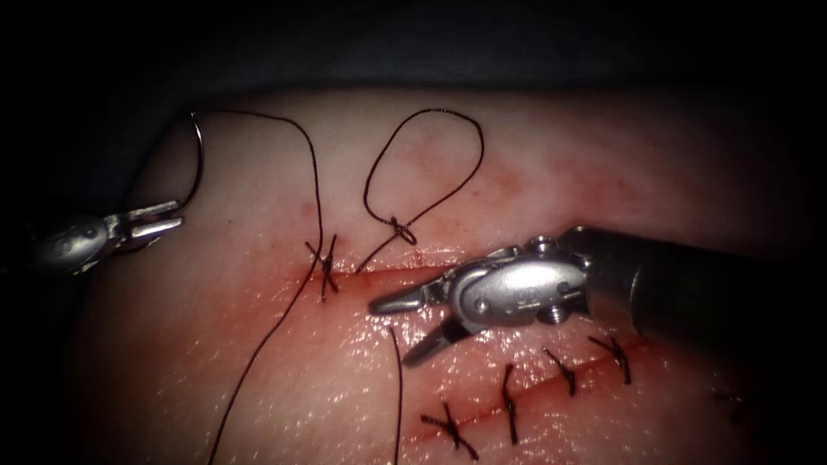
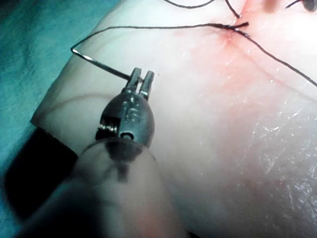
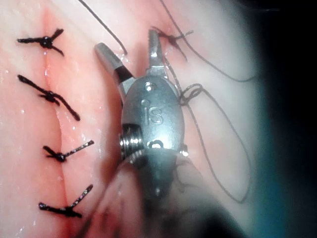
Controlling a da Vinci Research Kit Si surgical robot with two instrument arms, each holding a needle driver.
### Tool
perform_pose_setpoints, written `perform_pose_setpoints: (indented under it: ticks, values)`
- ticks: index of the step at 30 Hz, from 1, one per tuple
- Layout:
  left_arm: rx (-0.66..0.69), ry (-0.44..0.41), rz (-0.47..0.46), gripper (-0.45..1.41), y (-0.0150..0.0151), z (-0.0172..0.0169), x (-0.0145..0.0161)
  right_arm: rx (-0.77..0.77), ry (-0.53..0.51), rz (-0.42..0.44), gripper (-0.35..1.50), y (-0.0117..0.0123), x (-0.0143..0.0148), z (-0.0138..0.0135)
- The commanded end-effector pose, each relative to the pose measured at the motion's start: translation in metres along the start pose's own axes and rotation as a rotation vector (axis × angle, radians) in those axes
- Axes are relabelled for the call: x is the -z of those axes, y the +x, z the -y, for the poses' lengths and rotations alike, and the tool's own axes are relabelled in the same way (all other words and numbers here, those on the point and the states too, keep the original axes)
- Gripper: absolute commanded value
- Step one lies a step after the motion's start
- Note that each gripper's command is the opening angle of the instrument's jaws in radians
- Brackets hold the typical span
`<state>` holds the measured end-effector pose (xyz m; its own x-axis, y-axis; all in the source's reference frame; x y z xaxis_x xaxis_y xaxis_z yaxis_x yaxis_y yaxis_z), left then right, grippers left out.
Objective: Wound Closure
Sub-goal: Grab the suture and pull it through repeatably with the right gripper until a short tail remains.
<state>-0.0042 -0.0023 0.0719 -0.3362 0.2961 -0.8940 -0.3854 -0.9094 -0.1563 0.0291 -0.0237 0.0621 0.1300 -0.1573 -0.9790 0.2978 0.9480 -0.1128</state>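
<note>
The endoscope view shows 2 tools: the left tool (image 1: 164,220) at the left edge of the frame and the right tool (image 1: 401,327) at centre right. There is 1 needle (image 1: 199,159), in the upper left. The tissue (image 1: 603,172) carries 2 cuts: the upper cut (image 1: 388,269) at mid-frame and the lower cut (image 1: 534,398) at lower right. The lower cut has 4 stitches (image 1: 510,403), with possibly a 5th in the dim far right. The upper cut has 1 stitch (image 1: 326,263). 1 closed loop of thread (image 1: 422,164) lies at upper centre.
</note>
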Motion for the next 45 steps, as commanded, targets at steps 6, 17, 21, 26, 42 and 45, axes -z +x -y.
perform_pose_setpoints:
  ticks: [6, 17, 21, 26, 42, 45]
  values:
    - [-0.002, 0.001, -0.003, -0.45, 0.0, 0.0003, -0.0008, -0.102, 0.134, 0.072, -0.35, 0.0008, -0.0012, -0.0003]
    - [-0.002, -0.001, -0.003, -0.45, -0.0001, 0.0004, -0.0007, -0.067, 0.233, 0.055, -0.35, 0.0066, -0.0001, 0.0057]
    - [-0.002, 0.0, -0.003, -0.45, -0.0001, 0.0004, -0.0007, -0.062, 0.284, 0.037, -0.35, 0.0098, 0.0002, 0.009]
    - [-0.002, 0.0, -0.003, -0.45, -0.0001, 0.0004, -0.0008, -0.07, 0.354, 0.004, -0.35, 0.0132, -0.0004, 0.0127]
    - [-0.002, 0.0, -0.003, -0.45, -0.0001, 0.0004, -0.0007, 0.042, 0.14, -0.087, 1.41, 0.0099, 0.0023, 0.0044]
    - [-0.002, 0.0, -0.003, -0.45, -0.0001, 0.0004, -0.0007, 0.064, 0.11, -0.074, 1.41, 0.0078, 0.0031, 0.0017]
